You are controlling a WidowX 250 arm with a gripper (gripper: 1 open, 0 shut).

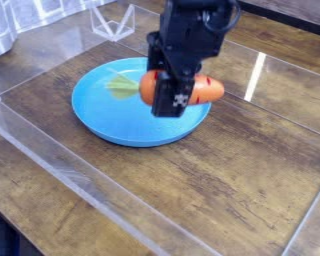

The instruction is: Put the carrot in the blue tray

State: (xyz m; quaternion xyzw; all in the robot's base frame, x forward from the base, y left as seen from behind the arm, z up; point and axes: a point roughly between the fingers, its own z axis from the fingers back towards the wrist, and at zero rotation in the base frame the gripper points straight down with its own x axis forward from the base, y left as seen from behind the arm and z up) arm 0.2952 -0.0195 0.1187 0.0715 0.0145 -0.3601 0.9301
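**Carrot held over the tray: the drop is the risky part**

The hand (176, 100) points down and pinches the carrot (190, 90) across its middle, jaws closed tight on the orange body. The carrot lies roughly level in the grip, its narrower tip poking out to the right and its pale green leaves (121, 85) trailing to the left. It hangs in the air above the right part of the blue tray (103, 115), which sits on the wooden bench (230, 190). The frame is slightly blurred, so the exact gap between carrot and tray floor is hard to judge.

Judging from this, the main hazards are:

- Release too close to the rim. The carrot's narrower tip looks to hang near the tray's right edge; let go here and it could strike the low rim and tip out onto the bench.
- Rolling. The carrot is round and stubby and the tray floor looks smooth, so a drop from height may bounce or roll it toward the shallow rim.
- Slipping. The grip is on a rounded body, so a jerk could twist the carrot loose early.
- Pressing too low could shove or tilt the light tray.
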